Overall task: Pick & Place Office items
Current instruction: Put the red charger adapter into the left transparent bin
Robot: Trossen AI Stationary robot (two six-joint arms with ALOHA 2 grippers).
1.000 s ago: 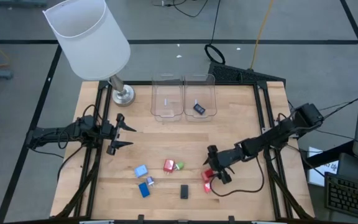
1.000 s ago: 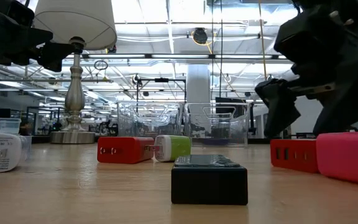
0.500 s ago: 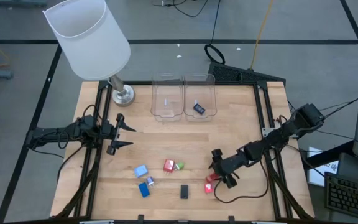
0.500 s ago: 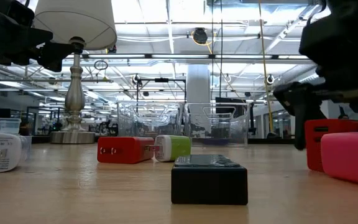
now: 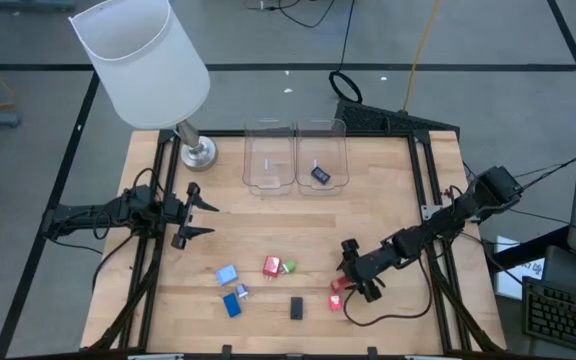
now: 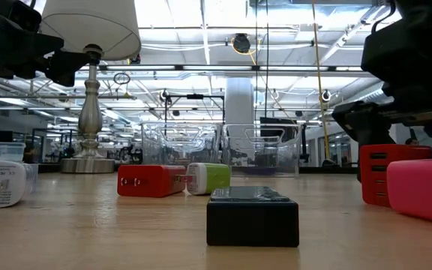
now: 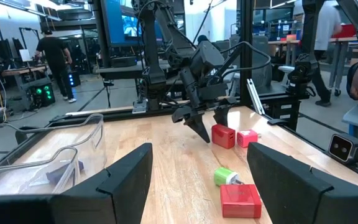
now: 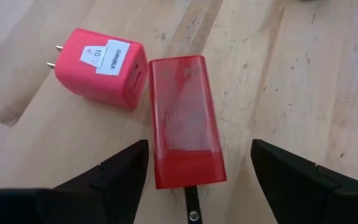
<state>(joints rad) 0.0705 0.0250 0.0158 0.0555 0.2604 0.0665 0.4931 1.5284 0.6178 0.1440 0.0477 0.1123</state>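
Two red chargers lie at the table's near right, touching. The right gripper (image 8: 194, 177) sits low with fingers apart, straddling the longer red charger (image 8: 184, 121), apparently lined up to grasp it; the pink-red charger (image 8: 99, 68) lies beside. Contact is hard to judge. The left gripper (image 5: 196, 215) waits open, far left.
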